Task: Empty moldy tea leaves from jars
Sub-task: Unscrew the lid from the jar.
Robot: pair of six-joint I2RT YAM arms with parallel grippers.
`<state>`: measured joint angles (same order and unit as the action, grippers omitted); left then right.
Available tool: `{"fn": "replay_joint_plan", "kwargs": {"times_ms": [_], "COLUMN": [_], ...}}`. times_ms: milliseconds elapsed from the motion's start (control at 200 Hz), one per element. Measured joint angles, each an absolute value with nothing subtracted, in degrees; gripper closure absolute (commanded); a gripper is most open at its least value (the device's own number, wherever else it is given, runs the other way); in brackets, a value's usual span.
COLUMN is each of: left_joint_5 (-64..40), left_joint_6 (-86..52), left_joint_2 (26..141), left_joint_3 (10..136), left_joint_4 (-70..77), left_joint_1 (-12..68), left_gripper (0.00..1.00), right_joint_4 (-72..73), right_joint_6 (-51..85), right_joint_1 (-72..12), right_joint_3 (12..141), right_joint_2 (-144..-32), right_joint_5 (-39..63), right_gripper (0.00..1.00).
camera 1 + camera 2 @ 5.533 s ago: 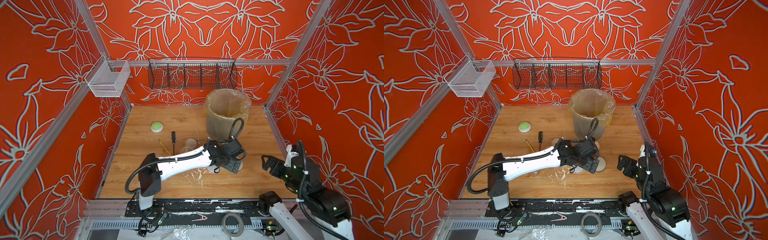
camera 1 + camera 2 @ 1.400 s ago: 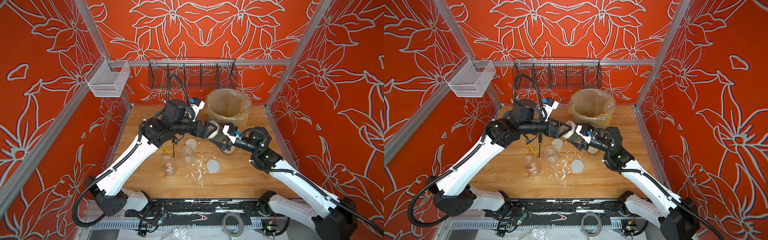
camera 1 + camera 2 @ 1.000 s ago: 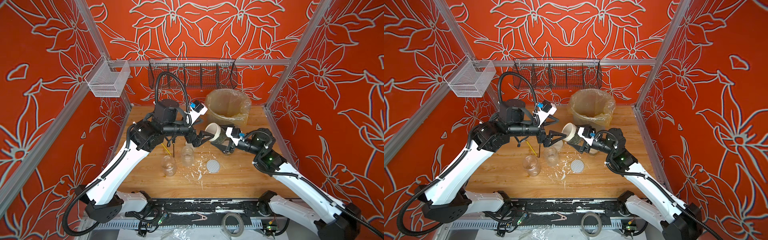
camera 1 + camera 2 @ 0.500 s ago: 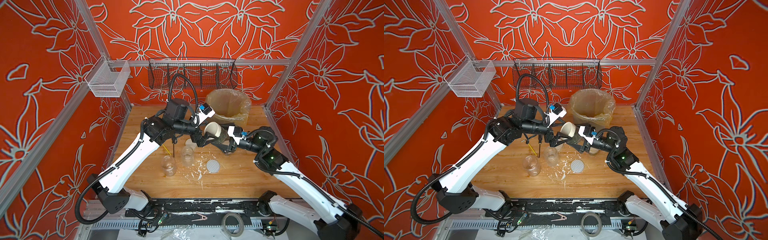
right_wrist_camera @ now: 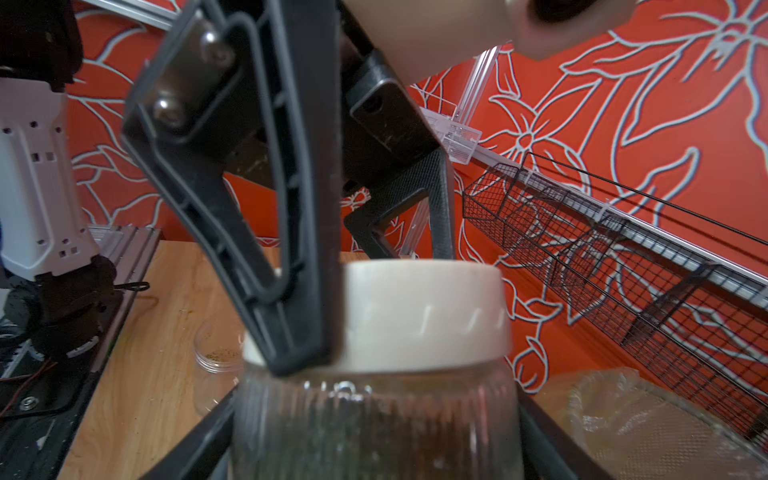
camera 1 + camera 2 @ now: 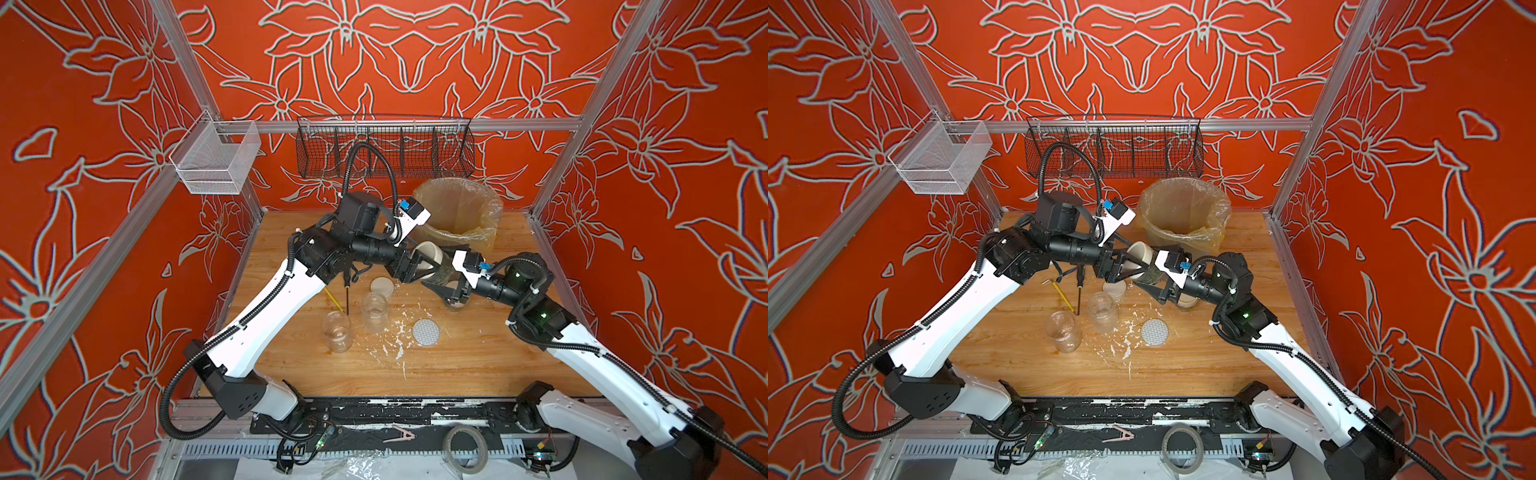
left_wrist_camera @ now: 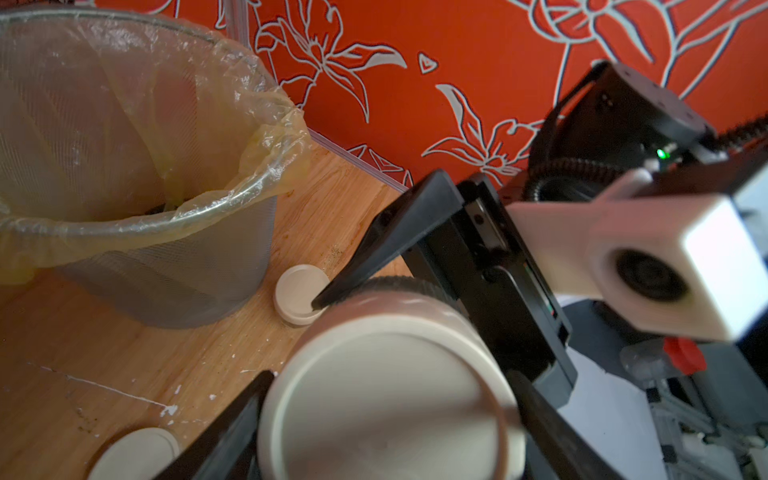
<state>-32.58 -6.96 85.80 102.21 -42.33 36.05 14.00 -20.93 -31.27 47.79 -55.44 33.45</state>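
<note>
Unlike the left wrist view, the right wrist view shows moldy tea leaves in the jar grasped by the right claw. The left claw clenches its lid. Two lidless jars stand on the worktop.

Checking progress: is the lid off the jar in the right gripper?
No, the lid sits on the jar, gripped at its sides by the left gripper.

I count four jars for certain: two capped jars, two open jars. Four lids: three cream lids, one dotted lid. One bin. Two baskets: one black wire basket, one white mesh basket. One yellow-handled tool, one screwdriver.
</note>
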Motion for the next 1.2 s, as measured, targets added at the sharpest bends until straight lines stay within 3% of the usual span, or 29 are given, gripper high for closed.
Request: {"fn": "replay_joint_plan", "kwargs": {"times_ms": [270,631,671,711,791,821,1006,1201], "left_joint_5": [-29.17,-27.44,-27.44,-27.44,-27.53,-27.49,-24.77,-24.43], "left_joint_6": [-34.72,-53.15,-54.0,-54.5,-54.3,-54.22,-44.27,-18.92], "left_joint_2": [90.72,90.98,90.98,90.98,90.94,90.91,88.49,80.4], "left_joint_3": [102.96,102.96,102.96,102.96,102.96,102.98,102.98,98.63], "left_joint_4": [-40.75,-39.16,-39.07,-39.0,-38.72,-38.28,-36.38,-33.06], "left_joint_1": [34.87,34.92,34.92,34.92,34.94,34.92,34.83,34.79], "left_gripper": [0.48,0.46,0.39,0.24,0.0,0.04,0.03,0.03], "right_joint_4": [16.27,18.09,18.09,18.09,18.11,18.0,17.3,15.86], "right_joint_6": [-35.2,-41.36,-41.5,-41.56,-41.5,-41.32,-37.19,-32.67], "right_joint_1": [-32.21,-32.73,-32.73,-32.73,-32.73,-32.73,-32.67,-32.56], "right_joint_3": [45.87,45.19,45.19,45.17,45.15,45.15,45.15,45.15], "right_joint_2": [-58.11,-57.71,-57.6,-57.54,-57.36,-57.21,-56.25,-55.0], "right_joint_5": [20.21,16.82,16.82,16.8,16.8,16.82,17.06,19.73], "right_gripper": [0.69,0.71,0.71,0.71,0.72,0.72,0.72,0.72]}}
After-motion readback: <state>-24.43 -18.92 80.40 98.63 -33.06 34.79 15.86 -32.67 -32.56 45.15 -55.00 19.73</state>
